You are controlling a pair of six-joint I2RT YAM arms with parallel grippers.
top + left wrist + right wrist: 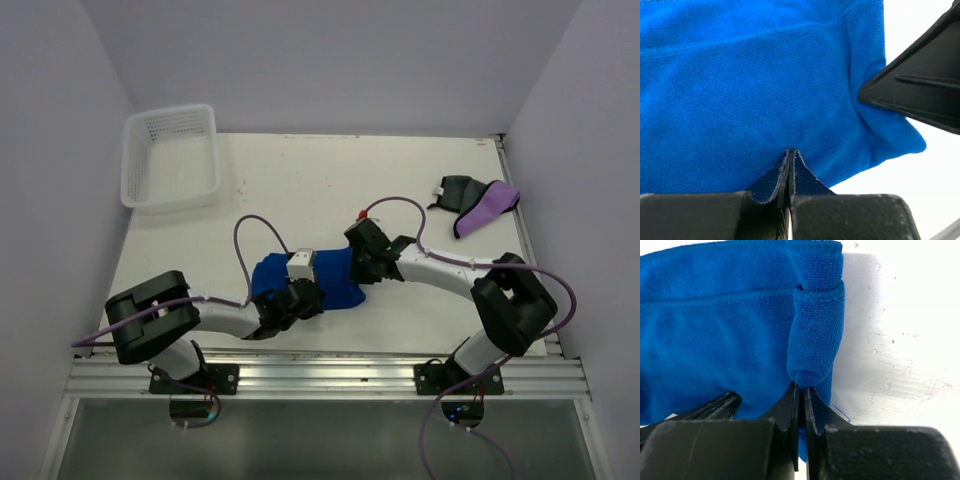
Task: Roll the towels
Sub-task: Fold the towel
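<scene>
One thin pinch: only our right claw [801,387] clamps the blue towel [340,282]; uneven pulling could slip it free.

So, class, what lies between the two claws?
The blue towel, pinched by the right claw only; the top view shows it.

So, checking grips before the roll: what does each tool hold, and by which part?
Only one pinches the blue towel: the left tool is shut on nothing, the right tool grips a folded-over bit of hem.
</scene>
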